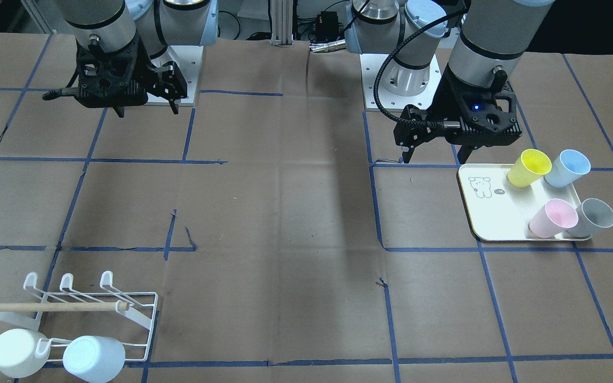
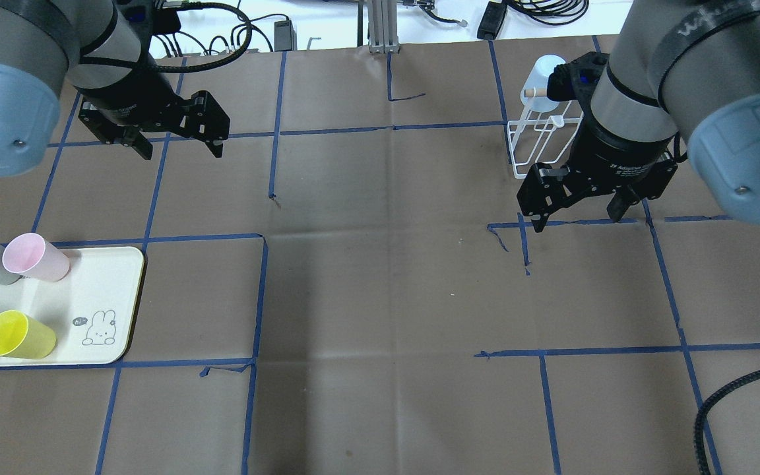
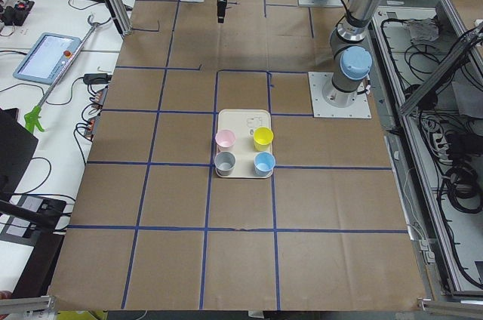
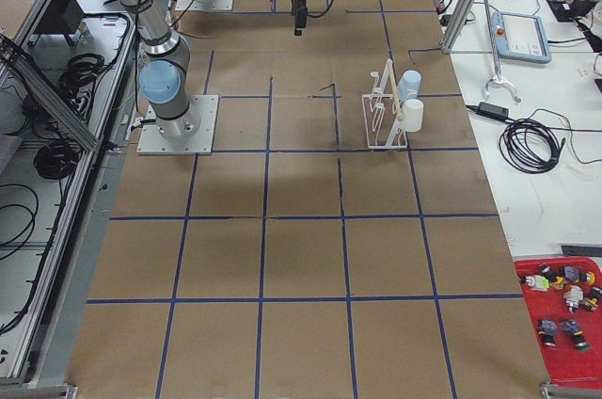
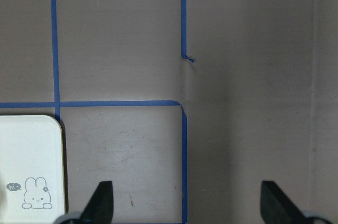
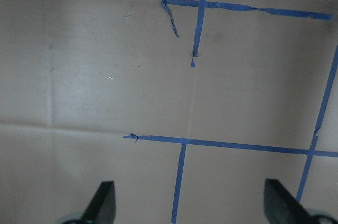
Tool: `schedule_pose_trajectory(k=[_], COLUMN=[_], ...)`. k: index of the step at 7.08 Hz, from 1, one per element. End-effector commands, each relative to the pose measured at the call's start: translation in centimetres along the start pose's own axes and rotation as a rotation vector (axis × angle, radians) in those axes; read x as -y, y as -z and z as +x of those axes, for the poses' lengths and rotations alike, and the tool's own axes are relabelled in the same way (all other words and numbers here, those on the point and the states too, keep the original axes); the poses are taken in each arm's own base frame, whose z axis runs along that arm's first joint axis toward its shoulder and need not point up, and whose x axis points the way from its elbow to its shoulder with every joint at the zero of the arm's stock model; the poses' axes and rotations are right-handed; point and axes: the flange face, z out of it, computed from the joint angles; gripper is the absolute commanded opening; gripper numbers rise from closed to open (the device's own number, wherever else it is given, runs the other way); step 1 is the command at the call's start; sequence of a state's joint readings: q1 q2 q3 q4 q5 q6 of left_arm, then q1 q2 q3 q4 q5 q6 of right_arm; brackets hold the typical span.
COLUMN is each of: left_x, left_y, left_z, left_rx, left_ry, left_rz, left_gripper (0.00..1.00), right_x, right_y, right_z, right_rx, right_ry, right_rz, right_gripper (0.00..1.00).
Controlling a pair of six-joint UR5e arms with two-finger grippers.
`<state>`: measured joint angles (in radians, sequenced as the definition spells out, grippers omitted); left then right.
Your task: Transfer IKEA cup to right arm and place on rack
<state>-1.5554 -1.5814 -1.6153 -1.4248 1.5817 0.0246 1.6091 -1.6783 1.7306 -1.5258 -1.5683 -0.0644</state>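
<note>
Several IKEA cups stand upright on a cream tray (image 1: 490, 221): yellow (image 1: 528, 167), blue (image 1: 566, 168), pink (image 1: 553, 218) and grey (image 1: 594, 218). My left gripper (image 1: 435, 157) hangs open and empty above the table beside the tray's rabbit corner; its fingertips (image 5: 103, 200) frame bare paper. The right arm's gripper (image 2: 578, 218) is also open and empty, hovering well short of the white wire rack (image 2: 545, 142). In the front-facing view the rack (image 1: 144, 314) holds a white cup (image 1: 16, 351) and a pale blue cup (image 1: 93, 357) on its prongs, with a wooden dowel (image 1: 46, 307) across it.
Brown paper with blue tape lines (image 2: 261, 297) covers the table. Both arm bases (image 1: 397, 80) stand at the robot's edge. A tablet (image 3: 45, 56) and cables lie on a side bench; a red bin (image 4: 564, 319) of small parts sits at the far end.
</note>
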Motion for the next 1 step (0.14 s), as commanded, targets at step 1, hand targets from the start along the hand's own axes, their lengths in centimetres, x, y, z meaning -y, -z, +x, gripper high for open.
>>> schedule_pose_trajectory(k=[1], left_x=[-0.07], left_y=[0.15], left_z=[0.20], left_rx=[-0.020], left_ry=[0.002], left_rz=[0.003], left_gripper=[0.99], right_x=[-0.04], right_y=[0.08], right_z=[-0.01], right_rx=[0.000], right_ry=[0.000], right_rz=[0.002], right_gripper=[1.00])
